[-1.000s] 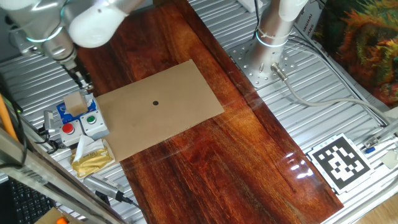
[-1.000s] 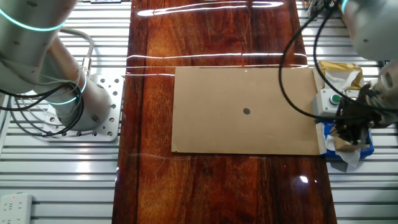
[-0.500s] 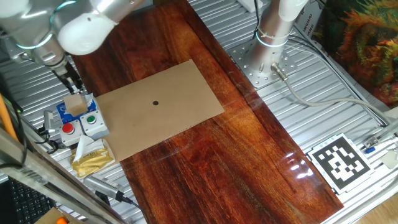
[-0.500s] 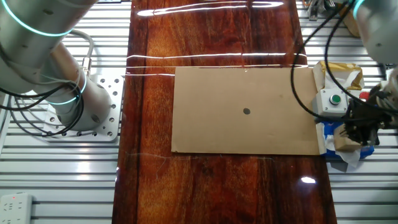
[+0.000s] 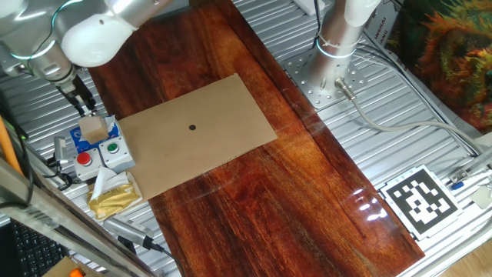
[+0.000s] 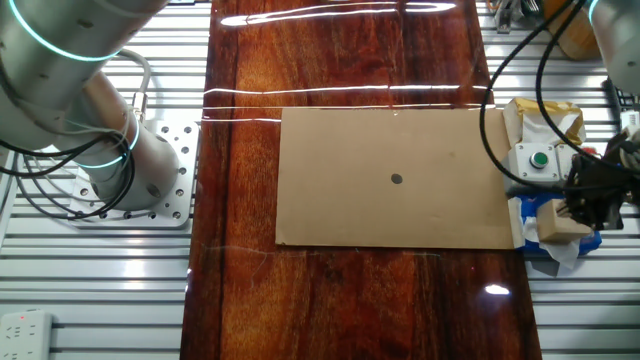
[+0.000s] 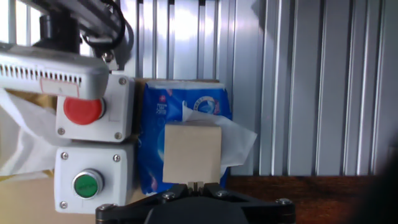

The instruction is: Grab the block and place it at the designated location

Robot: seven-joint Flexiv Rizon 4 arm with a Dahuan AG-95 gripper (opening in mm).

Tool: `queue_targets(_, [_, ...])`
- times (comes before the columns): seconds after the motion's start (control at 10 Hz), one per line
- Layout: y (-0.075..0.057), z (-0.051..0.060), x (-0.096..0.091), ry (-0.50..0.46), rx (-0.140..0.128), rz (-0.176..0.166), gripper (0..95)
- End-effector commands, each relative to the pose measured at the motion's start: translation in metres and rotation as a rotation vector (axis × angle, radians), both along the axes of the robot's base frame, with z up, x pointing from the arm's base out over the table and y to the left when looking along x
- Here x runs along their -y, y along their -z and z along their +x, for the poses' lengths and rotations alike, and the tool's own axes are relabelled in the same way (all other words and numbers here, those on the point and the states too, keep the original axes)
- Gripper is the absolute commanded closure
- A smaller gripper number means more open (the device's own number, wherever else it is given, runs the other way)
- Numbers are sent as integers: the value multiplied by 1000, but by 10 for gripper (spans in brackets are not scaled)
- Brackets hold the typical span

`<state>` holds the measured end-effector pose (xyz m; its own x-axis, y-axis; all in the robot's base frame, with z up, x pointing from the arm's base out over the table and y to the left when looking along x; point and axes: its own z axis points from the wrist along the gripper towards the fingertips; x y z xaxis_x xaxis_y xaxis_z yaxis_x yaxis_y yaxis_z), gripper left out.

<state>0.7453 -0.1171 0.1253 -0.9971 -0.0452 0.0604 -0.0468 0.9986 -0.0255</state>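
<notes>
The block [image 5: 92, 128] is a pale tan wooden cube resting on a blue printed holder [image 5: 76, 139] at the left edge of the table. It also shows in the other fixed view [image 6: 558, 222] and in the hand view [image 7: 192, 151]. My gripper [image 5: 83, 102] hangs above and behind the block, apart from it, jaws closed together and empty [image 7: 196, 185]. In the other fixed view the gripper [image 6: 597, 200] is just beside the block. The black dot [image 5: 192, 128] lies mid-sheet on the light-brown cardboard sheet [image 5: 223, 154], and shows in the other fixed view too [image 6: 397, 180].
A white box with red and green buttons [image 5: 114, 154] stands against the blue holder, with a crumpled yellow packet [image 5: 114, 197] in front of it. A second arm's base [image 5: 338, 38] stands at the back. A black-and-white tag [image 5: 420, 201] lies at the right.
My gripper has drawn level back from the block, toward the table's left edge. The block has stayed on the blue holder.
</notes>
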Motion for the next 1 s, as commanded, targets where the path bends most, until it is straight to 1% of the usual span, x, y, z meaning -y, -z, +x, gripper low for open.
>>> queue_targets(0.1, [1,1,0,-7,31,2,950])
queue_targets(0.2, [1,1,0,-15,50,4,950])
queue_targets(0.3, [1,1,0,-30,89,9,950])
queue_targets(0.4, [0,1,0,-37,113,14,950])
queue_targets(0.5, [0,2,0,-37,118,15,950])
queue_targets(0.8, [1,2,-1,-43,114,20,950])
queue_targets(1.0, [1,2,-1,-57,110,33,950])
